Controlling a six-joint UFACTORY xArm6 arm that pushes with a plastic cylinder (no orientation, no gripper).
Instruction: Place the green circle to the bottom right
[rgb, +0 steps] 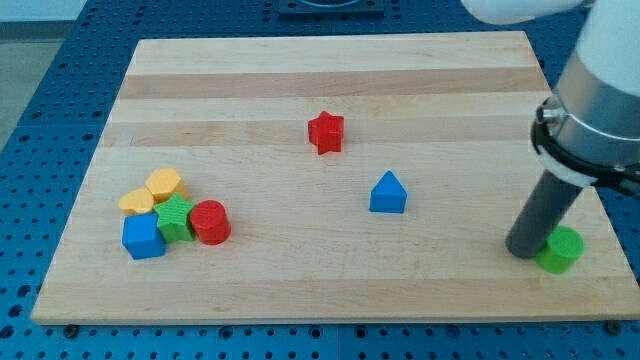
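Note:
The green circle (561, 249) is a small round green block near the bottom right corner of the wooden board (330, 70). My tip (524, 250) is the lower end of a dark rod that comes down from the view's upper right. It stands right against the green circle's left side and hides a little of that side.
A blue triangle (388, 193) lies mid-board and a red star (325, 131) above it to the left. At the left sits a tight cluster: two yellow blocks (152, 192), a green star (176, 217), a red cylinder (210, 222) and a blue block (143, 237).

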